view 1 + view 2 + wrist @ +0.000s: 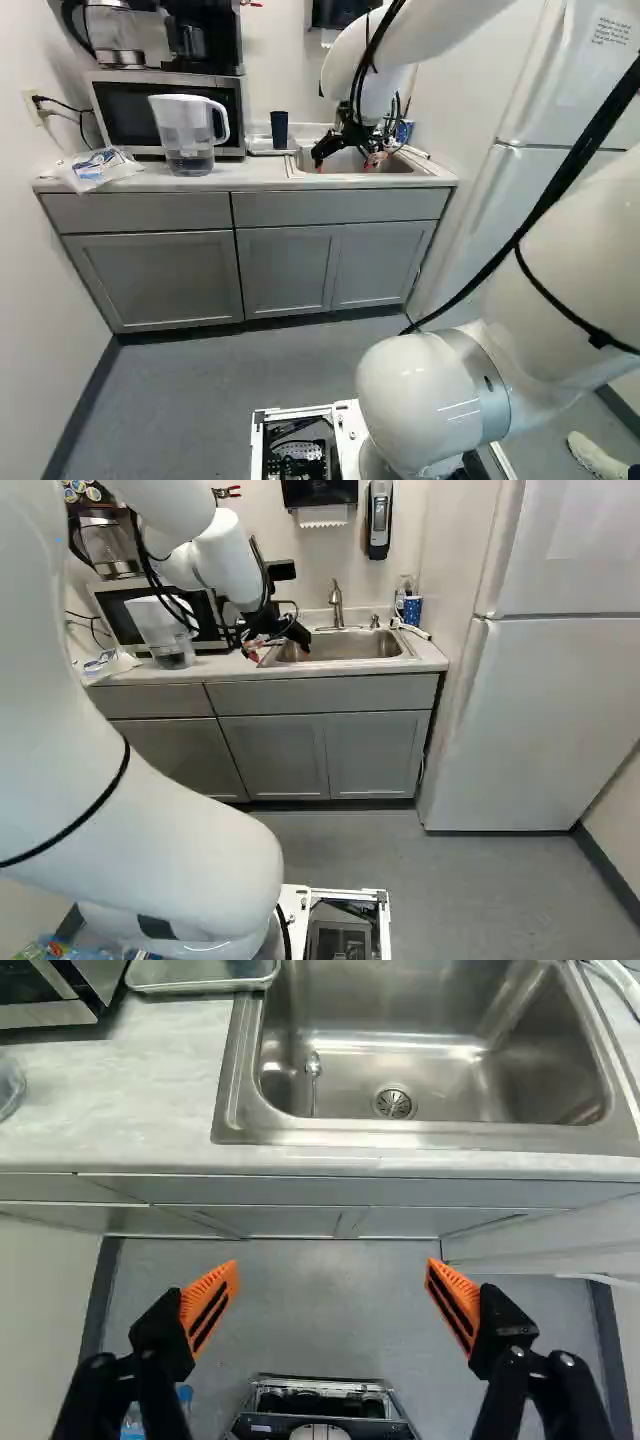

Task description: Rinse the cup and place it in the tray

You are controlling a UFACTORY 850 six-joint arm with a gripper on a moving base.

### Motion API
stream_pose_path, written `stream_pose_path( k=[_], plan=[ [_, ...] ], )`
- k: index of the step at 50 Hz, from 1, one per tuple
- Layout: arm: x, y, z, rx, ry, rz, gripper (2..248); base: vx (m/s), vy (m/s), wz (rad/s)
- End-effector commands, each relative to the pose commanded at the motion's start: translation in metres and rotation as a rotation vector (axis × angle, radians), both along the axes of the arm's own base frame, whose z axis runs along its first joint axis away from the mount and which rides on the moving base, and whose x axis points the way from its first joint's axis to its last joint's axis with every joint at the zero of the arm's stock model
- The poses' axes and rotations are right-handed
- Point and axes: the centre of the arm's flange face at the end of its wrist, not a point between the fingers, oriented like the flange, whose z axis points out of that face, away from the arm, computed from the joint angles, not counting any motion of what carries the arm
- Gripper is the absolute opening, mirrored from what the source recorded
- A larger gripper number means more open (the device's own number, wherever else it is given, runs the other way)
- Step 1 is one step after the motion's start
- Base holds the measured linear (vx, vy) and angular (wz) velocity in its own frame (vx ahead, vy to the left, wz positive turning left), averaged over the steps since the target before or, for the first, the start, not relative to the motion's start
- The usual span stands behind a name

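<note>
And here's the cup [279,130], dark and upright in the upper middle of the left base view, looking to be in the tray [205,987], though I can't make out where its foot meets the metal. The black gripper [332,1264] hangs to its right in that same view, out toward the front of the table [235,176], so the cup lies off to the robot's left and farther back. Long axis straight up, mouth to the ceiling! Just one arm at work here, so no question of which is nearer.

The jaws are released, spread wide, orange pads [203,1293] well apart and nothing between them. The wrist view catches the tray's near end beyond them, but no cup.

Now the containers: the sink [400,1135] opens ahead of the jaws, its drain [393,1103] in plain sight, the faucet [336,600] rising behind it in the right base view. Left of the tray, the clear pitcher [190,140] seems to carry a little water low down.

Has the cup been rinsed? Can't tell! If so, my call is a clean withdrawal; if not, a reach back and left, with the rim easy to clip and tip.
</note>
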Motion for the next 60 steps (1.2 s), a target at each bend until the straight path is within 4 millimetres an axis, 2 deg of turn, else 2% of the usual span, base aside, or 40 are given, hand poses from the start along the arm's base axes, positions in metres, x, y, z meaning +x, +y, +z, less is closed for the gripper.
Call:
stream_pose_path(
  k=[15,60],
  plan=[
    [0.0000,0.0000,0.0000,0.000,0.000,0.000,247,-0.085,0.002,0.019],
    [-0.0007,-0.0003,-0.0039,0.002,-0.008,0.001,247,0.000,0.000,0.000]
  ],
)
